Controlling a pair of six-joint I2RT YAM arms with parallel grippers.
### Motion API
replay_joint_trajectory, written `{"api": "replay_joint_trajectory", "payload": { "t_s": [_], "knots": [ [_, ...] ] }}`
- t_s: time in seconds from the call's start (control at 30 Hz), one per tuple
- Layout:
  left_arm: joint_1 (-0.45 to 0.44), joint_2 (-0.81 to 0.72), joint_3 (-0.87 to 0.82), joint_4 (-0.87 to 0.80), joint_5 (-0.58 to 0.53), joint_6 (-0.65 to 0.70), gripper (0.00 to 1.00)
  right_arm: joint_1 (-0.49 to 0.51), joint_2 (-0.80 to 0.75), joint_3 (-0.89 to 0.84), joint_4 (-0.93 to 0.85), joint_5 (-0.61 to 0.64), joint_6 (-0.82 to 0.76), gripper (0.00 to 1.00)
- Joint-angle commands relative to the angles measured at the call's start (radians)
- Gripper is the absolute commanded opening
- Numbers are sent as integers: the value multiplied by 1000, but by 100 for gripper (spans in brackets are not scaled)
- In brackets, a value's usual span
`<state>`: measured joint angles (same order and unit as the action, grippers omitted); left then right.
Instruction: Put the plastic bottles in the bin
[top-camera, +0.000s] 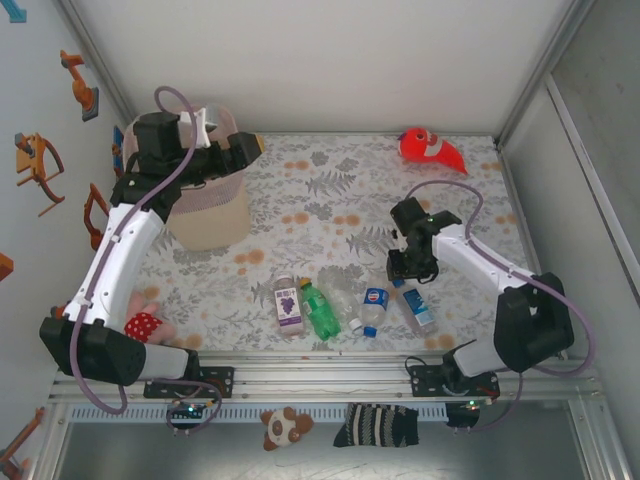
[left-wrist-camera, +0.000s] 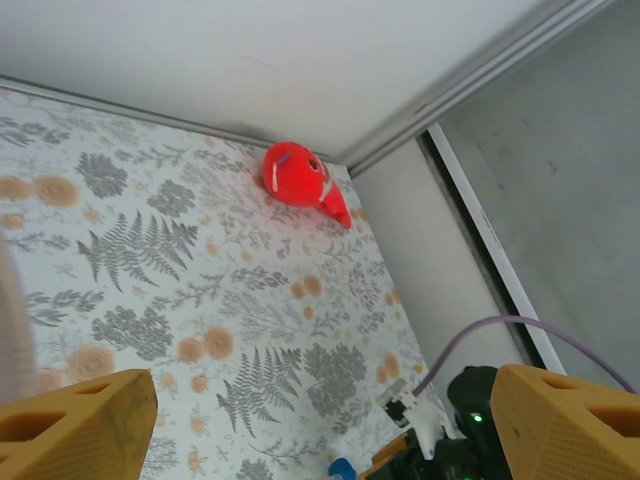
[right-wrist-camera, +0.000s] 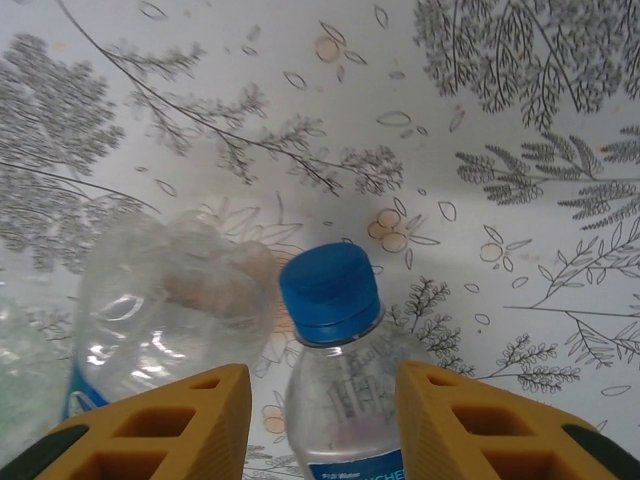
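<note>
Left pincer (left-wrist-camera: 320, 430): wide, empty, beside bin (top-camera: 210, 225) at far-left of bench (top-camera: 330, 190). 5 plastic bottles (top-camera: 320, 310): lying along near edge. Right pincer (right-wrist-camera: 325, 400): narrowed above blue-capped bottle (right-wrist-camera: 330, 295); not gripping.

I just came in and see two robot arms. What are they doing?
They're tidying plastic bottles into the pink bin. The right gripper is just above a blue-capped bottle lying on the table, not squeezing it. The left gripper hangs open by the bin's rim, holding nothing. Other bottles lie in a row nearby.
</note>
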<state>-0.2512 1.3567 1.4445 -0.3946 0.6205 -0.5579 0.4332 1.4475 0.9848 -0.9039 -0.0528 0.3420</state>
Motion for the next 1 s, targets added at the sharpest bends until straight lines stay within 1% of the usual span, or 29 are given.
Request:
{"api": "replay_joint_trajectory", "payload": {
  "t_s": [0.0,0.33,0.47,0.63,0.7,0.83,0.97],
  "knots": [
    [-27,-16,-15,58,-3,-26,86,-12,21,-23,16,28,15,41],
    [-64,5,-10,71,-18,-30,86,-45,116,-28,73,21,1,41],
    [-69,11,-12,71,-20,-31,86,-68,142,-22,70,48,9,41],
    [-70,13,-12,72,-22,-31,86,-88,137,-8,36,96,34,41],
    [-72,15,-10,73,-22,-32,86,-92,133,-2,28,82,38,41],
    [-72,16,-8,75,-22,-32,86,-92,124,-8,24,38,64,46],
    [-74,16,-11,77,-25,-31,85,-93,113,-27,33,28,101,48]
  ]
}}
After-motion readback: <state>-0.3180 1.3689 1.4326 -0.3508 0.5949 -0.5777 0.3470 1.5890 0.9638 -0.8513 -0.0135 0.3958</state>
